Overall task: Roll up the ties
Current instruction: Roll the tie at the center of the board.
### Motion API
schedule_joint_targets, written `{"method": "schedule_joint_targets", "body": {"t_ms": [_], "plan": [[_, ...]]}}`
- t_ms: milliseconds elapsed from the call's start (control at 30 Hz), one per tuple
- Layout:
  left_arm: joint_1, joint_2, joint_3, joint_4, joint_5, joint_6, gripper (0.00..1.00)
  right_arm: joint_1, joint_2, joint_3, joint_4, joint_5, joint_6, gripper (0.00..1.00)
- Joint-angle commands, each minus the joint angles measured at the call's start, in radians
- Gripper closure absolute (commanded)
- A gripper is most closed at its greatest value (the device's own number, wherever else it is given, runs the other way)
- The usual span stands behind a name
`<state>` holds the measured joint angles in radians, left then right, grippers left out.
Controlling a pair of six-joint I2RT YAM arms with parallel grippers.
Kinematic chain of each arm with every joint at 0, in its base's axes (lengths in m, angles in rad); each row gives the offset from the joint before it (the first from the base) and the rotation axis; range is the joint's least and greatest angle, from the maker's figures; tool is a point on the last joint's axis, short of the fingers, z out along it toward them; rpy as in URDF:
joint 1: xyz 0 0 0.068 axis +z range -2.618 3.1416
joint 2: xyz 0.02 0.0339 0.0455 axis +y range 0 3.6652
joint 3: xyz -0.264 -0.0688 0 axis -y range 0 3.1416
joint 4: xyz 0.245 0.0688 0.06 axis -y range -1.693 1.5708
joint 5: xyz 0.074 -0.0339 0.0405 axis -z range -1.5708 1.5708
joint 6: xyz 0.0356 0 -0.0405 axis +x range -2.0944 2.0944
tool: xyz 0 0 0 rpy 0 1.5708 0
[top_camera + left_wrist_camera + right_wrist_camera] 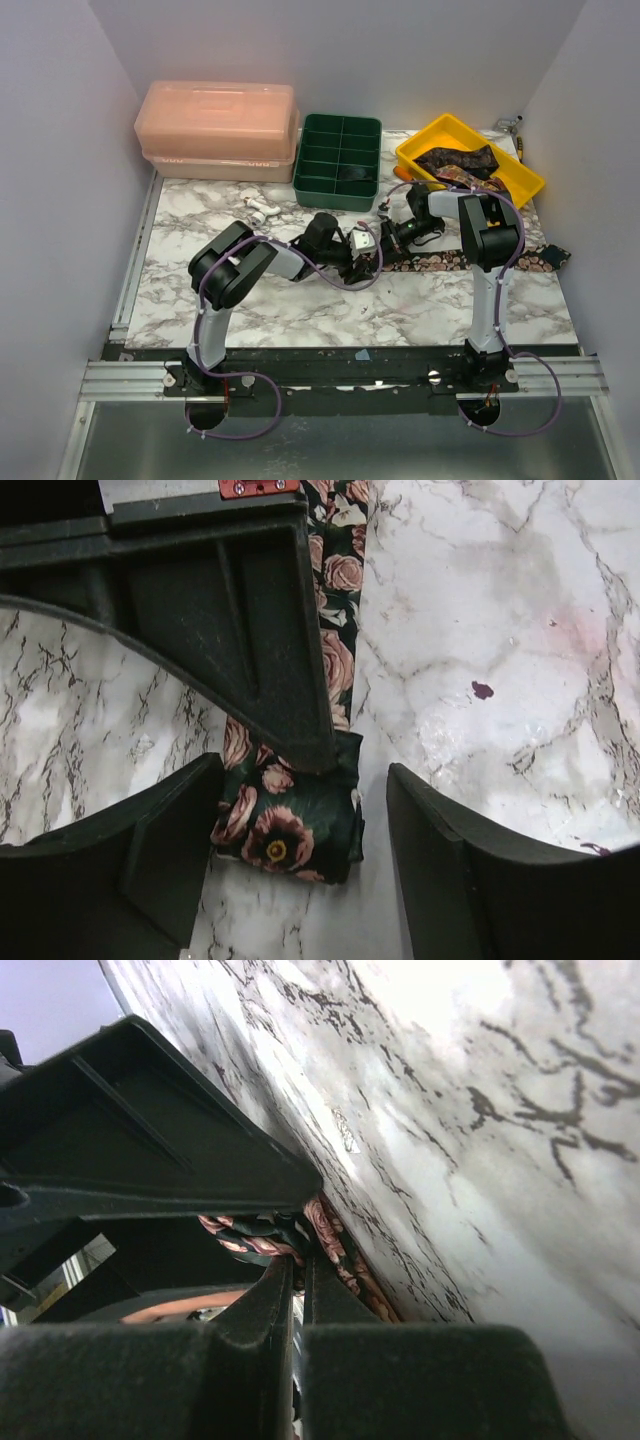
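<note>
Tie [290, 830], dark with pink roses, lies stretched along the marble table [300, 300], its end folded into a small wad near mid-table. Left gripper [300, 815] stands open, one finger on either side of the wad, gripping nothing. Right gripper [297, 1265] is fully closed, its tips pinching the fabric at the wad's top.

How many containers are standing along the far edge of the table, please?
3: a pink lidded box at the far left, a green compartment tray in the middle, and a yellow bin at the right. None looks hidden.
</note>
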<state>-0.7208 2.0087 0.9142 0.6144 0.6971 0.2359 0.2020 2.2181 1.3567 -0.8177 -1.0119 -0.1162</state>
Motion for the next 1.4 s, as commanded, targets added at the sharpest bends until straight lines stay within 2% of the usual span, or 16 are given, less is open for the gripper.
{"method": "schedule_joint_targets", "body": {"t_ms": [0,133,333,400,567,633,700,800,900,1000,1267,1367], "plan": [[-0.02,0.048,0.011,-0.054,-0.057,0.077,0.38,0.009,0.076,-0.012,0.031,0.226,-0.116,0.99],[-0.017,0.024,-0.043,-0.021,-0.07,0.123,0.29,0.01,0.081,-0.007,0.003,0.229,-0.155,0.99],[-0.012,0.007,-0.063,0.0,0.011,0.226,0.26,0.011,0.073,-0.023,-0.024,0.246,-0.205,0.99],[-0.013,0.024,-0.007,-0.09,0.045,0.256,0.32,0.01,0.07,-0.02,-0.023,0.236,-0.2,0.99],[-0.011,0.047,0.045,-0.192,0.062,0.205,0.6,0.011,0.05,0.006,0.007,0.193,-0.155,0.99],[-0.008,0.042,0.051,-0.24,0.036,0.173,0.69,0.01,0.016,0.006,0.035,0.182,-0.12,0.93],[0.003,0.031,0.051,-0.277,0.02,0.135,0.75,0.003,-0.045,-0.009,0.064,0.181,-0.094,0.84],[0.02,0.022,0.068,-0.353,-0.009,0.083,0.76,-0.028,-0.158,-0.077,0.13,0.136,-0.042,0.59],[0.022,0.006,0.072,-0.405,-0.035,0.064,0.76,-0.029,-0.211,-0.116,0.164,0.064,0.032,0.47],[0.021,0.002,0.091,-0.461,-0.056,0.039,0.74,-0.01,-0.233,-0.17,0.262,0.022,0.185,0.47],[0.019,-0.019,0.098,-0.525,-0.089,0.013,0.72,0.066,-0.28,-0.264,0.523,0.135,0.429,0.46],[0.017,-0.018,0.108,-0.545,-0.097,0.011,0.71,0.083,-0.276,-0.275,0.58,0.145,0.466,0.53]]}}
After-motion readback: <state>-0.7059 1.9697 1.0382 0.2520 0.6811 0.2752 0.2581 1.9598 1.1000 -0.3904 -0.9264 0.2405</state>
